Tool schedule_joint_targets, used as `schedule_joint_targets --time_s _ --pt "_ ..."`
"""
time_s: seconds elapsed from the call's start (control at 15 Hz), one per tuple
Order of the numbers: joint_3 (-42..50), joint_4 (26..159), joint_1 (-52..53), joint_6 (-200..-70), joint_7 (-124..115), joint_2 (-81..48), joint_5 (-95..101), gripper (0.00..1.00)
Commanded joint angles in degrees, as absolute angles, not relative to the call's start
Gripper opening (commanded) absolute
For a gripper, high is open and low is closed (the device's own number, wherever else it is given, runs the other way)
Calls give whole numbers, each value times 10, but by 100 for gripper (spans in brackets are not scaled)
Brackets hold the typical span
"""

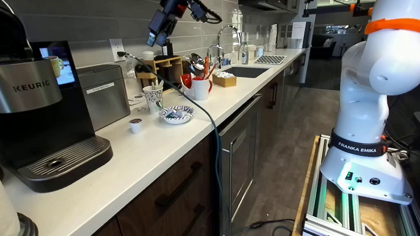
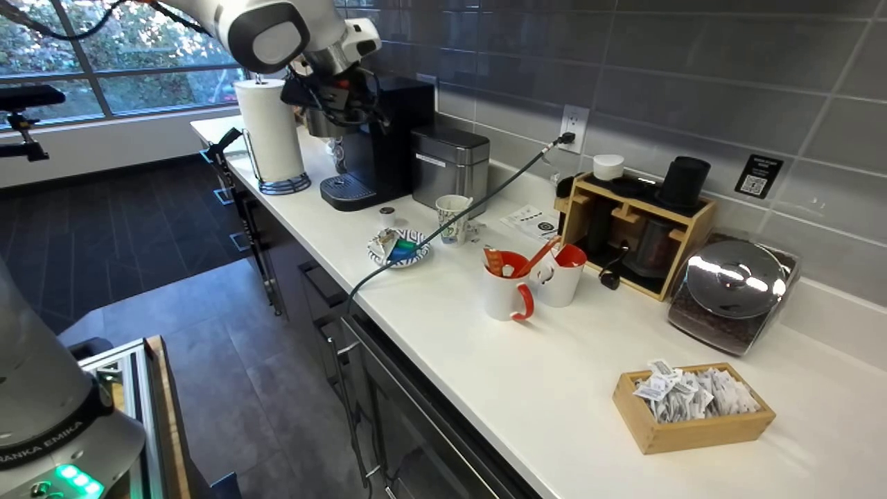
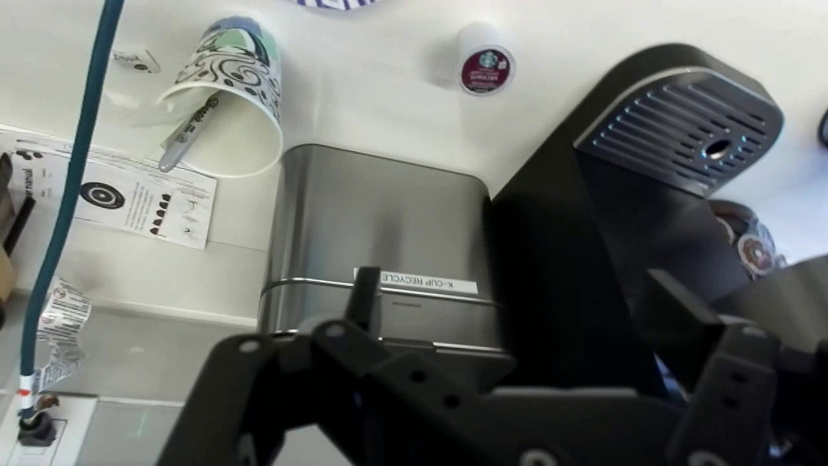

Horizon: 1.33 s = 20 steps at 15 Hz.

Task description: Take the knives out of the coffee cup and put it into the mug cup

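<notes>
The coffee cup is a white paper cup with dark swirls [image 1: 154, 100] [image 2: 452, 225] [image 3: 242, 71], upright on the counter. In the wrist view a grey Sharpie marker [image 3: 191, 131] leans out over its rim, with a blurred clear item beside it; I cannot tell whether that is a knife. A white mug with red inside and red handle [image 1: 202, 89] [image 2: 502, 296] holds orange-red sticks [image 2: 538, 256]. A similar mug [image 2: 560, 281] stands against it. My gripper [image 1: 156, 39] [image 3: 524, 298] is open and empty, high above the recycle bin and coffee maker.
A Keurig coffee maker [image 1: 36, 85] and a steel K-cup recycle bin [image 3: 381, 220] stand by the wall. A coffee pod [image 3: 485, 61] and patterned bowl [image 1: 176, 117] lie near the cup. A teal cable [image 2: 457, 218] crosses over the counter. A wooden packet box [image 2: 700, 433] stands further along.
</notes>
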State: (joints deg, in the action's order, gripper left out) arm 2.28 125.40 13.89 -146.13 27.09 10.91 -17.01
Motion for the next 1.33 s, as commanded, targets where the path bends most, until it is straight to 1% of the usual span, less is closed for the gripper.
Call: schedule_joint_targets --time_s 0.0,0.07,0.27,0.53,0.67,1.07,1.27 --pt "16 1210 109 -1456 307 43 -137 100" --pt "7 1234 109 -1460 301 69 -158 100" --pt "4 1215 96 -1460 305 42 -145 100" --pt "3 1158 83 -1396 370 -17 -157 100" --pt "-2 1133 69 -1384 388 -54 -159 100" --pt "-9 1075 17 -1279 374 -141 -110 100" --pt "-14 1050 -3 -1268 361 -166 -117 100"
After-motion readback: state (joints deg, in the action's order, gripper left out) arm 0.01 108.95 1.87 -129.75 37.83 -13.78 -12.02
